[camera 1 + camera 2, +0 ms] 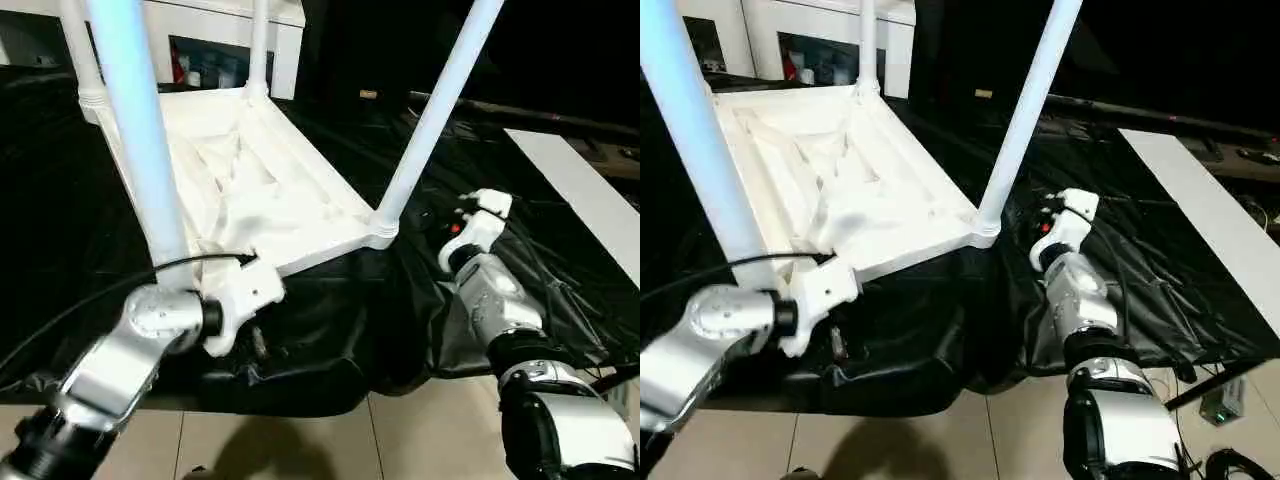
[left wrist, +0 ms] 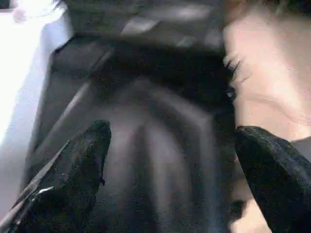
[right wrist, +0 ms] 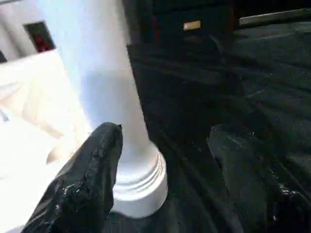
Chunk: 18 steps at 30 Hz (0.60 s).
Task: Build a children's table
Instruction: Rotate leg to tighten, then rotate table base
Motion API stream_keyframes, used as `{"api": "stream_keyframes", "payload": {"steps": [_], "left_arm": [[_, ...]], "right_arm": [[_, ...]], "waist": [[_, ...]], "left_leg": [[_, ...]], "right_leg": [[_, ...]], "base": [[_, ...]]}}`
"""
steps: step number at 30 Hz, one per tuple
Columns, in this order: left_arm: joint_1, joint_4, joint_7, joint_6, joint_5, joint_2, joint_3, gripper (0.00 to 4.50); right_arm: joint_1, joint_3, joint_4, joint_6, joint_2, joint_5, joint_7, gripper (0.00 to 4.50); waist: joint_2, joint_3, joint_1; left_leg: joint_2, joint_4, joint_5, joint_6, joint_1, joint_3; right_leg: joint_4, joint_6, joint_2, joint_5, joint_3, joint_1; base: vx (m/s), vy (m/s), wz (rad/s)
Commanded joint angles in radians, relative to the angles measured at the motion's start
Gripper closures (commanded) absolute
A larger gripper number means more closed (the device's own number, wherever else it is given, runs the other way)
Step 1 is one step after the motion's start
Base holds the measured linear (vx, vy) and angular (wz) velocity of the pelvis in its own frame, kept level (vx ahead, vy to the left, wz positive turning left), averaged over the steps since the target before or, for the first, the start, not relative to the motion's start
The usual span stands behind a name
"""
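Note:
The children's table point(image 1: 290, 190) lies upside down on the black-sheeted work table, its ribbed white underside facing up and its tube legs pointing up. The near left leg point(image 1: 140, 150) rises just above my left arm's white wrist point(image 1: 245, 292), which is at the top's near left corner. My left gripper point(image 2: 172, 131) is open, its fingers wide apart over the black sheet with nothing between them. My right gripper point(image 3: 165, 131) is open just right of the near right leg point(image 1: 430, 120). That leg's ringed base point(image 3: 141, 179) stands by one finger point(image 3: 82, 184), not gripped.
The black sheet point(image 1: 330, 340) hangs in folds over the work table's front edge, with pale floor tiles point(image 1: 400, 430) below. A white cabinet point(image 1: 200, 30) stands behind the table. A long white board point(image 1: 580, 190) lies at the right. A black cable point(image 1: 90, 295) runs along my left arm.

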Motion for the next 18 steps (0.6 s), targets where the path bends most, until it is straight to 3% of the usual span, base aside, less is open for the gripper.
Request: {"api": "stream_keyframes", "payload": {"steps": [1, 3, 5, 7, 8, 9, 10, 12, 13, 16, 18], "left_arm": [[0.008, -0.035, -0.033, 0.009, -0.049, 0.012, 0.047, 0.03], [0.032, -0.046, -0.07, 0.038, -0.089, 0.046, 0.091, 0.03], [0.074, -0.061, -0.144, 0.089, -0.159, 0.12, 0.163, 0.03], [0.093, -0.068, -0.172, 0.109, -0.183, 0.153, 0.187, 0.03], [0.108, -0.072, -0.19, 0.124, -0.198, 0.177, 0.203, 0.03], [0.15, -0.071, -0.215, 0.144, -0.201, 0.234, 0.23, 0.03], [0.181, -0.065, -0.229, 0.152, -0.195, 0.273, 0.248, 0.03], [0.206, -0.062, -0.237, 0.154, -0.2, 0.304, 0.264, 0.03], [0.22, -0.056, -0.242, 0.161, -0.202, 0.322, 0.284, 0.03], [0.251, -0.001, -0.266, 0.176, -0.204, 0.387, 0.391, 0.03], [0.255, 0.019, -0.271, 0.175, -0.205, 0.405, 0.421, 0.03]], "right_arm": [[0.014, 0.017, -0.01, -0.015, -0.015, -0.023, 0.029, 1.33], [0.041, 0.053, -0.036, -0.012, -0.017, -0.05, 0.069, 1.33], [0.099, 0.12, -0.092, -0.014, -0.019, -0.096, 0.146, 1.33], [0.121, 0.142, -0.111, -0.017, -0.02, -0.111, 0.168, 1.33], [0.133, 0.154, -0.12, -0.022, -0.021, -0.12, 0.178, 1.33], [0.145, 0.16, -0.119, -0.033, -0.024, -0.132, 0.17, 1.33], [0.15, 0.16, -0.117, -0.035, -0.024, -0.135, 0.163, 1.33], [0.152, 0.157, -0.116, -0.034, -0.024, -0.135, 0.162, 1.33], [0.155, 0.154, -0.116, -0.034, -0.023, -0.134, 0.161, 1.33], [0.17, 0.151, -0.123, -0.03, -0.02, -0.131, 0.16, 1.33], [0.178, 0.153, -0.13, -0.026, -0.019, -0.133, 0.161, 1.33]], "waist": [[0.024, -0.059, 0.0], [0.026, -0.058, 0.0], [0.036, -0.055, -0.003], [0.035, -0.054, -0.004], [0.041, -0.053, -0.004], [0.044, -0.053, -0.002], [0.043, -0.049, -0.005], [0.042, -0.047, -0.008], [0.047, -0.046, -0.005], [0.044, -0.043, -0.005], [0.044, -0.042, -0.007]], "left_leg": [[0.014, -0.066, -0.218, -0.045, 0.017, 0.007], [0.015, -0.066, -0.239, -0.051, 0.02, 0.006], [0.016, -0.072, -0.256, -0.055, 0.02, 0.004], [0.016, -0.072, -0.266, -0.059, 0.02, 0.004], [0.018, -0.074, -0.281, -0.063, 0.024, 0.003], [0.018, -0.073, -0.289, -0.065, 0.027, 0.004], [0.018, -0.077, -0.309, -0.068, 0.022, 0.002], [0.019, -0.078, -0.339, -0.07, 0.026, 0.002], [0.021, -0.076, -0.351, -0.073, 0.034, 0.003], [0.02, -0.078, -0.372, -0.074, 0.033, 0.001], [0.018, -0.078, -0.373, -0.072, 0.03, -0.001]], "right_leg": [[-0.066, -0.147, -0.049, -0.178, 0.042, 0.038], [-0.069, -0.14, -0.05, -0.213, 0.042, 0.036], [-0.07, -0.138, -0.047, -0.227, 0.044, 0.034], [-0.071, -0.143, -0.046, -0.232, 0.045, 0.035], [-0.071, -0.148, -0.045, -0.235, 0.045, 0.031], [-0.072, -0.153, -0.046, -0.235, 0.045, 0.029], [-0.072, -0.153, -0.046, -0.257, 0.046, 0.03], [-0.077, -0.143, -0.045, -0.301, 0.048, 0.027], [-0.08, -0.146, -0.045, -0.304, 0.049, 0.021], [-0.083, -0.145, -0.046, -0.337, 0.05, 0.02], [-0.085, -0.137, -0.046, -0.355, 0.051, 0.023]], "base": [[0.0, 0.0, 0.0], [0.0, 0.0, 0.0], [0.0, 0.0, 0.0], [0.0, 0.0, 0.0], [0.0, 0.0, 0.0], [0.0, 0.0, 0.0], [0.0, 0.0, 0.0], [0.0, 0.0, 0.0], [0.0, 0.0, 0.0], [0.0, 0.0, 0.0], [0.0, 0.0, 0.0]]}}
